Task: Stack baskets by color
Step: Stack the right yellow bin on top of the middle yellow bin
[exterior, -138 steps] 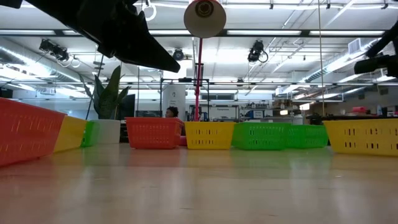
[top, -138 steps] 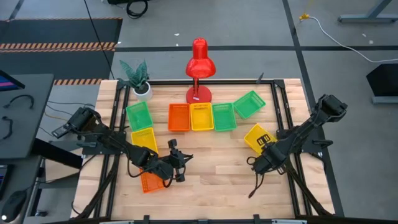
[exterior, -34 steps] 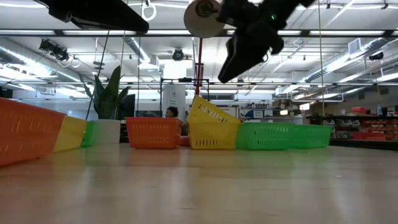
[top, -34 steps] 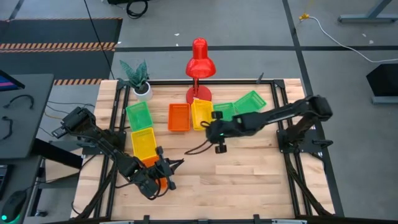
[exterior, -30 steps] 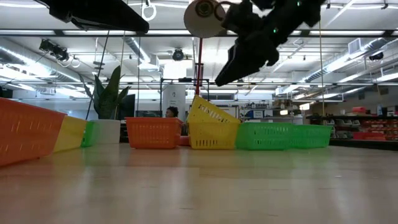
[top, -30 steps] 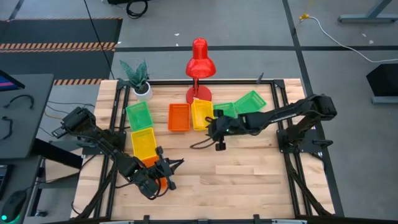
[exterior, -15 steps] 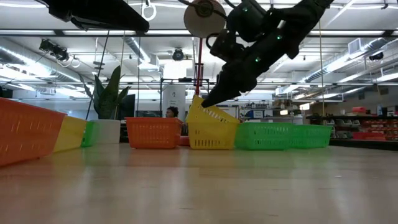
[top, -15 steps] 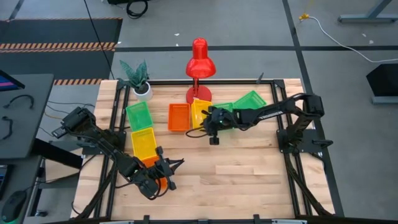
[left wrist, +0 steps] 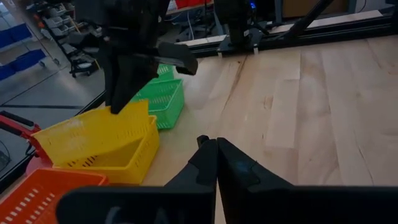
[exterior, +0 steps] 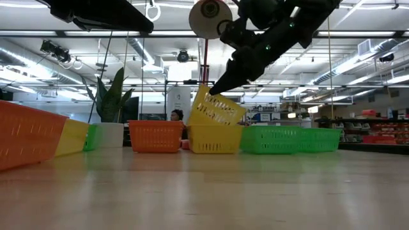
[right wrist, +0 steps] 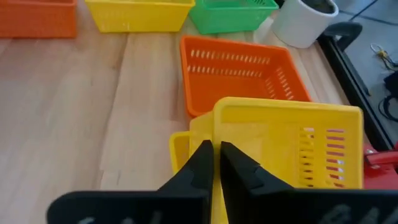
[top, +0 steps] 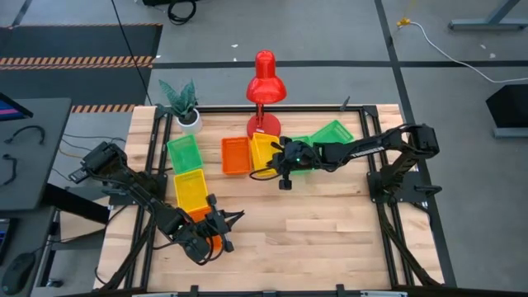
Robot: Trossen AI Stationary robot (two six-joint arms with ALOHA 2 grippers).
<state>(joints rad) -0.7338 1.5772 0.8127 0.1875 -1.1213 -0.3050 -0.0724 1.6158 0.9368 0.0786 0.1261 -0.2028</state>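
Right tool (exterior: 214,89) is at the back-centre of the worktop (top: 330,231), fingers pinched nearly together on the rim of a tilted yellow basket (exterior: 216,108). That basket sits partly inside a second yellow basket (exterior: 214,138) which rests flat on the worktop; the upper one leans, one edge raised, not nested flush. In the right wrist view the fingers (right wrist: 200,163) close over the near wall of the tilted yellow basket.

Left tool (top: 216,233) is at the front-left of the worktop, fingers fully together, holding nothing. It sits just beside an orange basket (top: 200,239), which lies under the arm and is largely hidden.

Other baskets, high view:
- Orange basket (top: 236,155) just left of the yellow pair, appears empty.
- Green basket (top: 184,153) at the left, near the potted plant (top: 183,103), appears empty.
- Yellow basket (top: 188,189) in front of that green one, with an orange tint inside it; whether another basket is nested there I cannot tell.
- Green basket (top: 333,134) right of the yellow pair, turned at an angle, and a further green basket (top: 300,144) between the two, mostly covered by the right arm.

Red desk lamp (top: 265,82) stands at the back edge, base touching the yellow pair's far side.
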